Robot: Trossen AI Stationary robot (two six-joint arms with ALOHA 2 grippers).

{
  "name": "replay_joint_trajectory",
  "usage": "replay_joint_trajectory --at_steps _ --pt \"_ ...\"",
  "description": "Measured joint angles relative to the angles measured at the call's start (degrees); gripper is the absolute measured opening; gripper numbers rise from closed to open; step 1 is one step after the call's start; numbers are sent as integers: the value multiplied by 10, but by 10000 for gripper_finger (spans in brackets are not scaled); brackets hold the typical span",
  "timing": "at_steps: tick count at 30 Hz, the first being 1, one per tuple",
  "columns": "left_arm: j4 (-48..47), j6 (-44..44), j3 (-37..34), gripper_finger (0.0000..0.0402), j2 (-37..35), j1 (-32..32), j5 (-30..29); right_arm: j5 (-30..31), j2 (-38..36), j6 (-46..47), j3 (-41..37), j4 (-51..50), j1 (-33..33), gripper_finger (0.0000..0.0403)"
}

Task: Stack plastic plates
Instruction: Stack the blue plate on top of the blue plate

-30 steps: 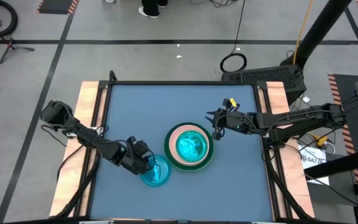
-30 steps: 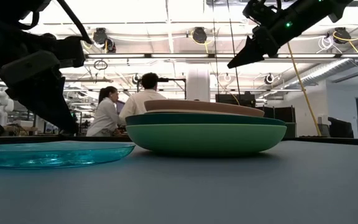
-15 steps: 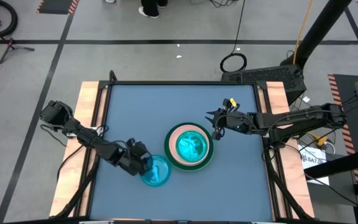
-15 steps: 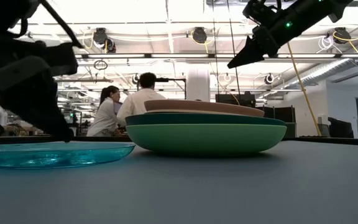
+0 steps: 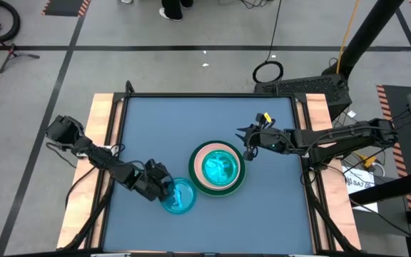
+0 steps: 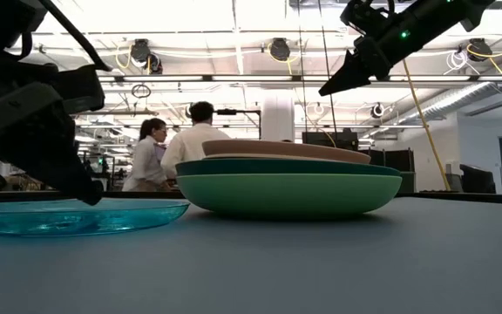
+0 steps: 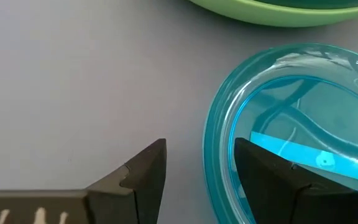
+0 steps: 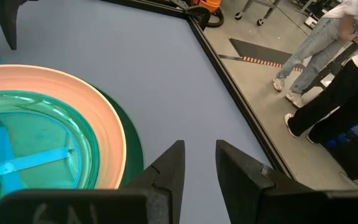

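Change: over the last second the left end effector (image 5: 164,187) is being drawn slightly back along the near rim of the small cyan plate (image 5: 179,196); in the low view its dark fingers are being seen lower and closer to that rim than before. The right arm and the stack are being left as they were.
Meaning for the task: a grasp on the last loose plate is being lined up, judged from the fingers straddling its rim; the lift onto the stack is not yet done.
Left end effector: it is being held parted, one finger (image 7: 143,174) outside the cyan rim on the table (image 5: 155,135), the other over the plate's inside; nothing is being gripped.
Right end effector (image 5: 247,143): it is being kept raised just beside the far right edge of the stack, fingers narrowly apart and empty.
Stack (image 6: 286,179): a light green plate is carrying a dark green one, then a pink plate (image 8: 73,99), and a translucent teal plate (image 8: 23,149) is nested on top.
Small cyan plate: it is lying flat on the table just beside the stack's near left edge, with nothing lying in it apart from a blue strip showing in its base.
Background: two people (image 6: 177,144) are being seen beyond the table.
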Motion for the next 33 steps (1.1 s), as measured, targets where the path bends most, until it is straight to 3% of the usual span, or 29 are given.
replay_joint_trajectory --at_steps 11,24,33 --pt "0 -5 0 189 0 -2 14 0 0 0 0 0 0 86" --pt "-1 1 0 79 0 2 24 0 0 0 0 0 0 86" --pt "-6 10 0 33 -7 3 24 0 0 0 0 0 0 86"
